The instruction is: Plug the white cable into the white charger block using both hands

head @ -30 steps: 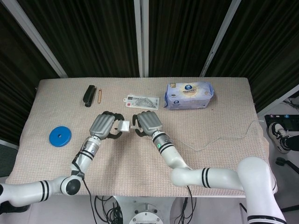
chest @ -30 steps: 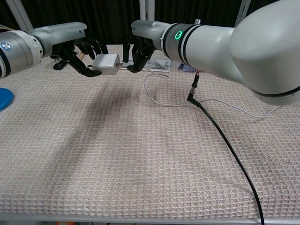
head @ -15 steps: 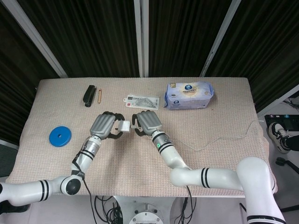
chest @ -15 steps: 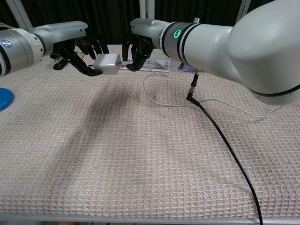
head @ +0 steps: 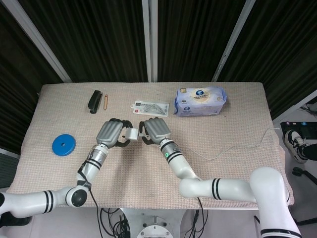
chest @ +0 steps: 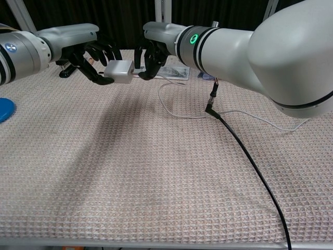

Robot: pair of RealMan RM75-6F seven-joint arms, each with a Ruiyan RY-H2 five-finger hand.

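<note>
Left hand grips the boxy white charger block, long axis level, port facing the right hand, which pinches the thin white cable end above the woven-cloth bench.

Left hand grips white charger block above surface. Right hand just right of block, pinching white cable end. Cable trails right of block. Blue disc far left of block.

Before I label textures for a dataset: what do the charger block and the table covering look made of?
Charger block: probably hard plastic, smooth white faces with rounded edges. Table covering: woven fabric by the look of it, beige with a waffle-like grid, matte.
</note>
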